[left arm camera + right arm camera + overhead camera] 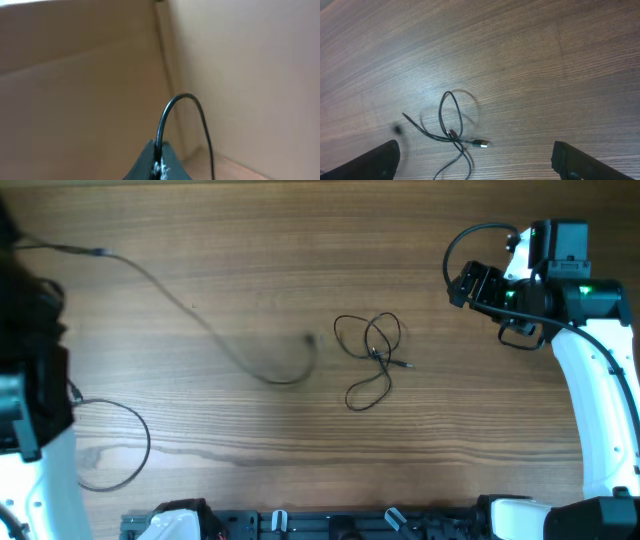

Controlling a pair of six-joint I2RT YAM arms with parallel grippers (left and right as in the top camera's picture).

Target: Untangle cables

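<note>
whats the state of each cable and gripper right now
left gripper: shut on the stretched cable
right gripper: open, empty, off to one side of the looped cable
stretched cable: held at one end, strung out across the table, free end blurred, apart from the loops
looped cable: lying on the table in loose loops that cross over themselves, not held
</note>
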